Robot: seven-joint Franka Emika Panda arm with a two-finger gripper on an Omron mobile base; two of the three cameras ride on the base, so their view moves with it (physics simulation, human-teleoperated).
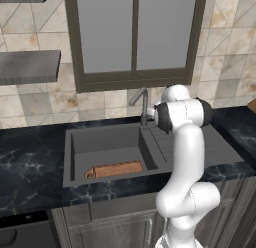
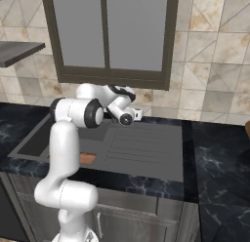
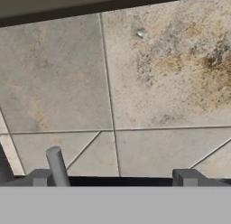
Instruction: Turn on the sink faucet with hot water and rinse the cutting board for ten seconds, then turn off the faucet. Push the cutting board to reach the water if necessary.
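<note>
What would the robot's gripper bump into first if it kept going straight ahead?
Probably the tiled wall. The open gripper points at the tiles, with the faucet's lever just inside its left finger, so that might get brushed; depth is unclear.

cutting board [image 1: 116, 169] in sink [image 1: 105, 142] front | sink faucet [image 1: 143, 106] behind basin

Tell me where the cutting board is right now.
In the left base view the cutting board lies in the sink along the basin's near wall, around its middle, below and left of the sink faucet.
</note>
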